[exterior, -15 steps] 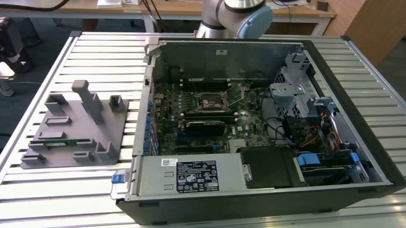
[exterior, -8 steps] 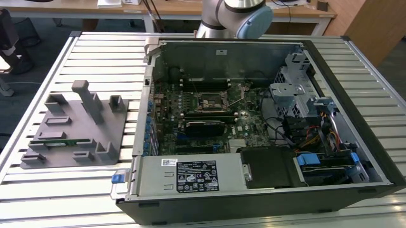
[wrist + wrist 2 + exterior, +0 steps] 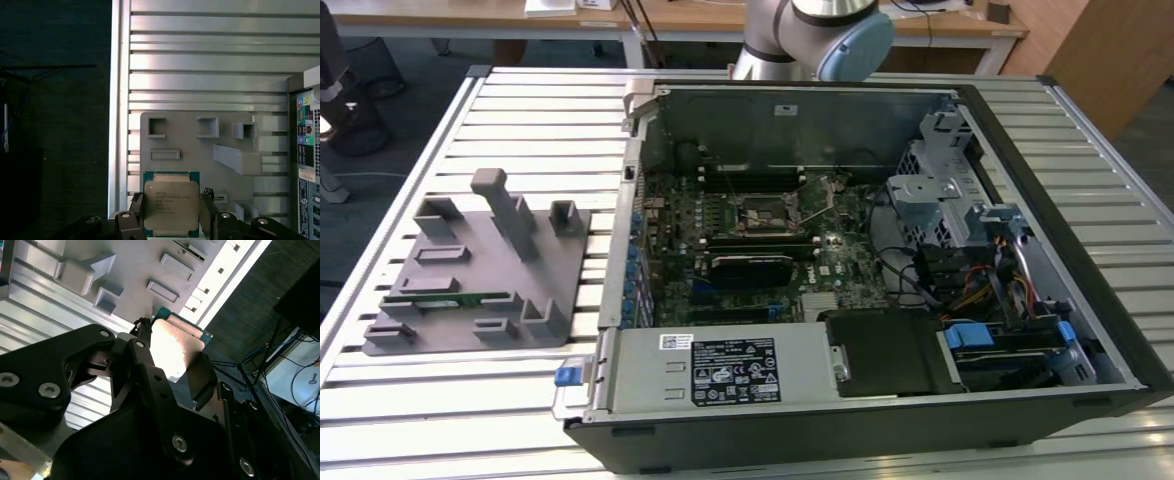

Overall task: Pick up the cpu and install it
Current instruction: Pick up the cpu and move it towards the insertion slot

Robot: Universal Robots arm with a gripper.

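The gripper (image 3: 171, 220) is pinching the cpu (image 3: 171, 200) by two opposite edges. The nearly square chip is presenting its metal top to the first wrist view, with the gray tray (image 3: 190, 147) behind it. In the exterior view, the tray is holding a memory stick (image 3: 447, 297) and sitting near the slatted table's (image 3: 534, 100) edge, just beside the open case (image 3: 1014, 130).

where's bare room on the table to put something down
Bare slats of the table lie beyond the gray fixture and in front of it, exterior view's left of the computer case. Inside the case, around the motherboard, it is crowded.
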